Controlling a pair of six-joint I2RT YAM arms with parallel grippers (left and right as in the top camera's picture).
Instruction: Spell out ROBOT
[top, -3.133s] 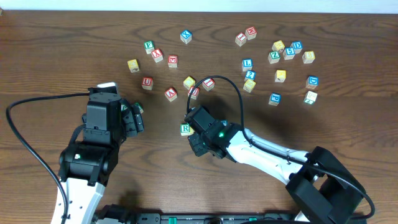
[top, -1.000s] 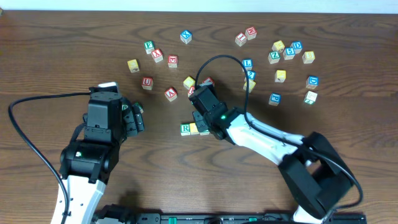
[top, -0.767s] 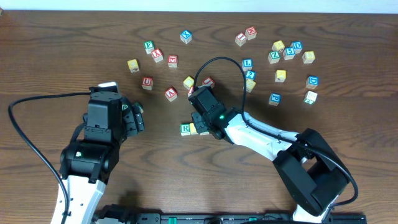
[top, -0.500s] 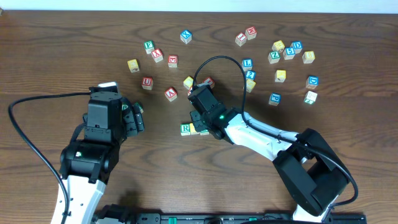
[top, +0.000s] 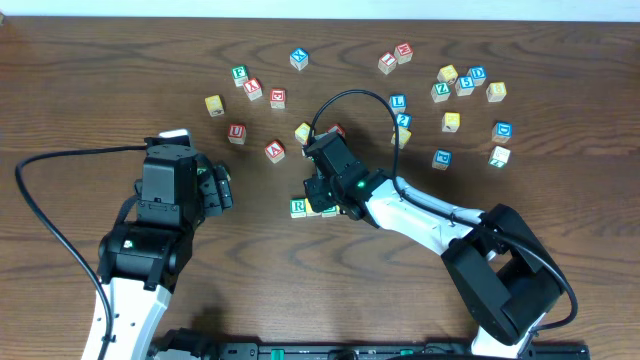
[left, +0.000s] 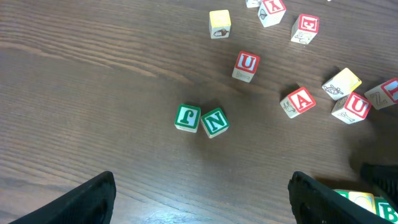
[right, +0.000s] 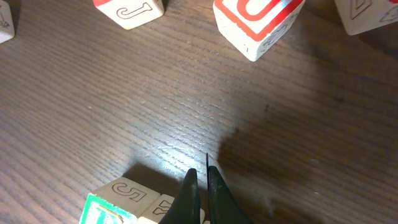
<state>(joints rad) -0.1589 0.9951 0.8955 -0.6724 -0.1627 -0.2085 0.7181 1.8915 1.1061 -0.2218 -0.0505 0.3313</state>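
The green-framed R cube (top: 298, 207) lies at mid-table with a yellow-faced cube (top: 314, 207) touching its right side. A further green-edged cube (left: 385, 210) follows in the row, its letter cut off by the frame edge. My right gripper (top: 320, 192) is shut, with nothing between its fingertips (right: 190, 186). They point down over the cube beside the R cube (right: 104, 211). My left gripper (left: 205, 205) is open and empty, high over bare wood to the left, just short of green J (left: 188, 117) and N (left: 214, 122) cubes.
Red-lettered cubes U (left: 246, 65), A (left: 298, 101) and another U (left: 352, 107) lie behind the row, with a yellow cube (top: 304, 131). Several blue, yellow and green cubes are scattered across the back right (top: 451, 121). The right arm's black cable (top: 350, 100) loops above the cubes.
Compared with three seconds ago, more of the row now shows to the right of R. My right gripper has moved up over the row. Over the last second it shifted only slightly; the left arm stayed still.
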